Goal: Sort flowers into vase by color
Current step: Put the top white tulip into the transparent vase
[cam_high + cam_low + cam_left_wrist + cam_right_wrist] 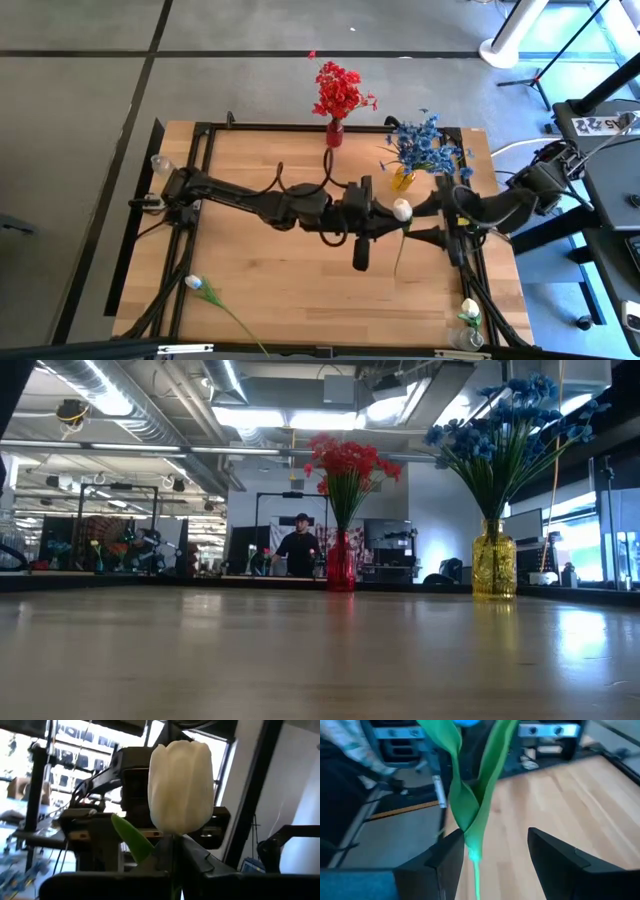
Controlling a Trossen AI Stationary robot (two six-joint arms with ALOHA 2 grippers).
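Behind the wooden worktop (290,290) I see a large workshop hall, and a person (299,547) stands far back. My left gripper (385,212) is above the middle of the worktop and it is closed on the stem of a white tulip (402,209), whose head stands just past the fingertips. My right gripper (492,852) is open, with the green leaves and stem (472,800) of that flower between its fingers, close to one finger. Beyond both grippers stand a red vase with red flowers (339,92) and a yellow vase with blue flowers (425,145). Two more white flowers (194,284) are near the front corners, the left one lying and the right one standing in a clear glass vase, well apart from the grippers.
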